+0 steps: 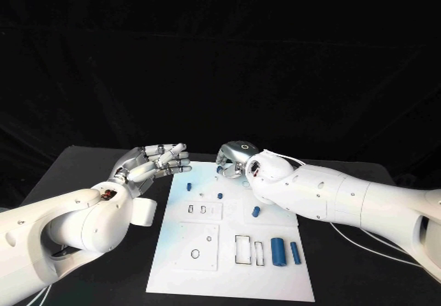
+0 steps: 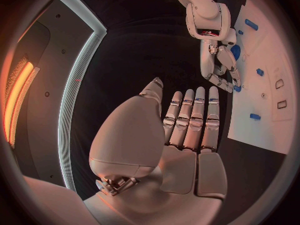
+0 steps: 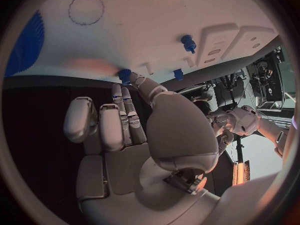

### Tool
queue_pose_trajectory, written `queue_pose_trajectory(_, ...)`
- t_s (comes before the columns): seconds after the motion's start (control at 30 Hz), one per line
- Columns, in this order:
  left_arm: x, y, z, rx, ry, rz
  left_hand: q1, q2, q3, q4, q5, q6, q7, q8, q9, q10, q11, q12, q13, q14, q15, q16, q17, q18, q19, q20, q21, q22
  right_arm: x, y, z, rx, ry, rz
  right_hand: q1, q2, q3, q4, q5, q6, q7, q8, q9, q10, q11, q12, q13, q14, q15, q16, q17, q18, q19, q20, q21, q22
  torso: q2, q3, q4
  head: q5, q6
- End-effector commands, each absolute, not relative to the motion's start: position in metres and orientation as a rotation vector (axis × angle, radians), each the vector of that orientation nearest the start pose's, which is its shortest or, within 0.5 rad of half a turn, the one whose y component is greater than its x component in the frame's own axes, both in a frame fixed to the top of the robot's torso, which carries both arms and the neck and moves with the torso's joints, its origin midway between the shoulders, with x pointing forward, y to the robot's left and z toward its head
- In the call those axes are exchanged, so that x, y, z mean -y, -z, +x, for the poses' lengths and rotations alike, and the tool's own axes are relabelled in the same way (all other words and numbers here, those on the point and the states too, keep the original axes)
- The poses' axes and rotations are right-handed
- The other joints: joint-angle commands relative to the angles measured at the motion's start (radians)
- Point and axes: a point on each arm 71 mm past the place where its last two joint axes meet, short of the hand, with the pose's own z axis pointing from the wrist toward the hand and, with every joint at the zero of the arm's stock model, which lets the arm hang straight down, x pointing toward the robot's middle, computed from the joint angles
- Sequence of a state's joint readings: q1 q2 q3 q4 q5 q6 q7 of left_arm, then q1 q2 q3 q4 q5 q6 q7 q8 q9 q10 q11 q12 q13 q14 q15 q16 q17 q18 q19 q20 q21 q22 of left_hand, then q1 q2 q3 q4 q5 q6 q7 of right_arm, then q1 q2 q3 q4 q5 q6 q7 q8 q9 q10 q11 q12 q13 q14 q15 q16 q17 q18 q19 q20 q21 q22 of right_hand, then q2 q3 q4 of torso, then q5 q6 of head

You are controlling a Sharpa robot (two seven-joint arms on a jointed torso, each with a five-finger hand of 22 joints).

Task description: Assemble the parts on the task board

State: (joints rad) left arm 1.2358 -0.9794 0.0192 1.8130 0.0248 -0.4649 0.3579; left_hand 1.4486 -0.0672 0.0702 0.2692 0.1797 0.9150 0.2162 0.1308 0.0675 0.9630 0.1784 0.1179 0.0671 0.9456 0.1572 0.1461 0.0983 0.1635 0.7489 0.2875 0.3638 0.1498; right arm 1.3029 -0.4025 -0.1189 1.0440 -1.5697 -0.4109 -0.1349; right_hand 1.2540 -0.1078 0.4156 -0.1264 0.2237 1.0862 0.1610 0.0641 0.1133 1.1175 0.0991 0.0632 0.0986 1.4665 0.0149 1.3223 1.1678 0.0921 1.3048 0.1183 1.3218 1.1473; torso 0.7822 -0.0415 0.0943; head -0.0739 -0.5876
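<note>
The white task board [image 1: 230,280] lies in the middle of the table. My right hand [image 1: 234,158] is bent down over its far edge. In the right wrist view, thumb and fingertips of that hand [image 3: 125,125] are close to a small blue part [image 3: 125,75] right at the board's edge [image 3: 144,25]. My left hand [image 1: 154,162] hovers off the board's far left corner with its fingers straight and holds nothing [image 2: 187,130]. Loose blue parts lie on the board: a small peg [image 1: 188,187], another [image 1: 220,194], a short piece [image 1: 257,210], a thick cylinder [image 1: 278,250] and a slim bar [image 1: 295,252].
Rectangular slots [image 1: 197,209] and a larger recess [image 1: 243,248] are cut into the board, with a round hole [image 1: 195,253] nearer me. Black table [image 1: 101,166] surrounds the board. The left wrist view shows my right hand [image 2: 219,60] over the board [image 2: 269,125].
</note>
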Motion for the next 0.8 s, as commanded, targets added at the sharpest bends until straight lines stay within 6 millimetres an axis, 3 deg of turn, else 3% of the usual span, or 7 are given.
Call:
queue_pose_trajectory(0.03,-0.198,0.120,0.446,-1.364,1.606,-1.114,0.008,-0.001,-0.001,-0.003,-0.005,-0.001,0.006,-0.005,-0.001,-0.002,0.007,-0.003,-0.001,-0.005,0.001,-0.002,-0.001,0.016,0.007,0.000,0.006,-0.001,0.106,0.168,0.567,-1.484,-0.498,-0.287,-0.001,-0.015,-0.005,0.010,-0.004,-0.027,0.007,-0.003,-0.007,-0.038,0.011,-0.002,-0.010,0.019,0.010,-0.013,-0.020,0.002,-0.022,0.007,-0.017,-0.024,0.000,0.0004,-0.0009,0.001,0.002)
queue_pose_trajectory(0.23,-0.201,0.120,0.447,-1.361,1.598,-1.117,0.008,-0.001,-0.002,-0.003,-0.005,-0.002,0.006,-0.006,-0.001,-0.002,0.007,-0.005,-0.001,-0.005,0.001,-0.004,-0.001,0.016,0.007,0.000,0.006,-0.001,0.114,0.165,0.559,-1.466,-0.520,-0.273,-0.001,-0.023,-0.016,0.018,0.007,-0.034,0.009,0.000,-0.008,-0.047,0.013,0.005,-0.013,0.018,0.012,-0.013,-0.025,0.003,-0.023,0.012,-0.019,-0.023,-0.001,0.0012,-0.0043,0.005,0.005)
queue_pose_trajectory(0.43,-0.205,0.121,0.448,-1.359,1.590,-1.120,0.008,-0.001,-0.002,-0.003,-0.005,-0.002,0.006,-0.006,-0.001,-0.002,0.007,-0.005,-0.001,-0.005,0.001,-0.004,-0.001,0.016,0.007,0.000,0.006,-0.001,0.143,0.153,0.544,-1.443,-0.548,-0.226,-0.003,-0.024,-0.023,0.033,0.026,-0.016,0.006,0.007,-0.003,0.001,0.004,0.035,-0.006,0.021,0.006,-0.009,-0.024,-0.001,-0.005,0.011,-0.005,0.003,-0.007,0.0051,-0.0167,0.008,0.007)
queue_pose_trajectory(0.57,-0.206,0.121,0.448,-1.361,1.589,-1.122,0.009,-0.001,-0.002,-0.003,-0.005,-0.002,0.006,-0.006,-0.001,-0.002,0.007,-0.005,-0.001,-0.006,0.001,-0.004,-0.001,0.016,0.007,0.000,0.006,-0.001,0.176,0.142,0.536,-1.469,-0.556,-0.135,-0.010,-0.028,-0.023,0.050,0.032,-0.005,-0.005,0.008,0.000,0.097,-0.017,0.079,0.012,0.031,-0.009,0.014,0.008,-0.010,0.030,0.001,0.026,0.054,-0.011,0.0076,-0.0255,0.009,0.009)
queue_pose_trajectory(0.67,-0.206,0.121,0.448,-1.363,1.588,-1.122,0.009,-0.001,-0.002,-0.003,-0.005,-0.002,0.006,-0.006,-0.001,-0.002,0.007,-0.005,-0.001,-0.006,0.001,-0.004,-0.001,0.016,0.007,0.000,0.006,-0.001,0.198,0.141,0.533,-1.531,-0.528,-0.078,-0.036,-0.051,-0.047,0.068,0.067,-0.021,-0.015,0.000,-0.003,0.191,-0.037,0.124,0.038,0.036,-0.024,0.026,0.022,-0.015,0.046,-0.012,0.041,0.079,-0.015,0.0084,-0.0314,0.008,0.008)
queue_pose_trajectory(0.77,-0.207,0.121,0.448,-1.363,1.588,-1.123,0.009,-0.001,-0.002,-0.003,-0.005,-0.002,0.006,-0.006,-0.001,-0.002,0.007,-0.005,-0.001,-0.006,0.001,-0.005,-0.001,0.016,0.006,0.000,0.006,-0.001,0.216,0.143,0.532,-1.600,-0.484,-0.035,-0.076,-0.096,-0.144,0.104,0.098,-0.042,-0.042,0.010,-0.002,0.296,-0.069,0.238,0.127,0.041,-0.054,0.041,0.040,-0.025,0.080,-0.043,0.071,0.128,-0.016,0.0115,-0.0351,0.009,0.008)
queue_pose_trajectory(0.8,-0.207,0.121,0.449,-1.363,1.587,-1.123,0.009,-0.001,-0.002,-0.003,-0.005,-0.002,0.006,-0.006,-0.001,-0.002,0.007,-0.005,-0.001,-0.006,0.001,-0.005,-0.001,0.016,0.006,0.000,0.006,-0.001,0.221,0.144,0.531,-1.620,-0.472,-0.023,-0.084,-0.096,-0.165,0.115,0.100,-0.048,-0.042,0.010,-0.001,0.311,-0.068,0.267,0.151,0.044,-0.054,0.050,0.053,-0.029,0.089,-0.044,0.079,0.141,-0.016,0.0129,-0.0361,0.010,0.007)
